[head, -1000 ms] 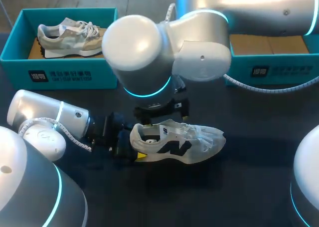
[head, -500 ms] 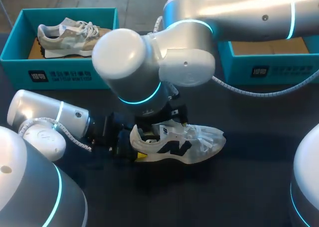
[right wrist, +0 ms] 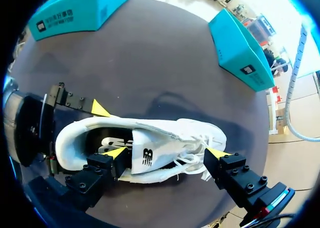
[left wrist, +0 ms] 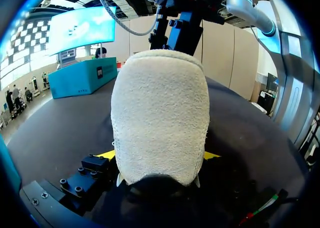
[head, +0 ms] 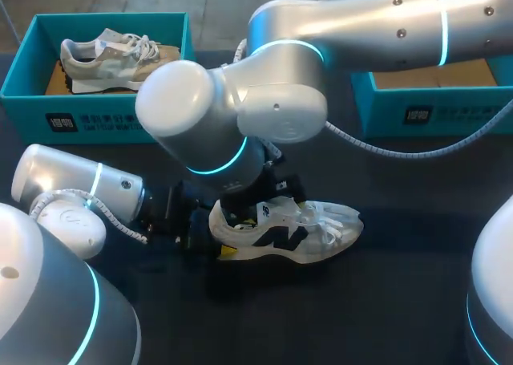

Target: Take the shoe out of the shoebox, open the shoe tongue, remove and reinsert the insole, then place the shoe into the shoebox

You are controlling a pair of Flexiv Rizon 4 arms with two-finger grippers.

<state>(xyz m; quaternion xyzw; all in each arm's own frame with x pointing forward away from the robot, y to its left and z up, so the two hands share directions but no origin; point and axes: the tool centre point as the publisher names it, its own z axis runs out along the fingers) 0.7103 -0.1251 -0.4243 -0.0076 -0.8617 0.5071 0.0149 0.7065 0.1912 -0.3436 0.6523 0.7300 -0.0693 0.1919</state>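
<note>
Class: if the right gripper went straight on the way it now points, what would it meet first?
The white shoe: the right gripper points down over it, open, one fingertip by the tongue, the other by the laces. Probably the tongue first, though depth is unclear.

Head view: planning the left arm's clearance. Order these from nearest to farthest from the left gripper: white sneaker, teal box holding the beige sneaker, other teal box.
1. White sneaker, heel in the left gripper.
2. Teal box holding the beige sneaker, rear left; the beige sneaker lies inside.
3. Teal box with bare cardboard floor, rear right.
</note>
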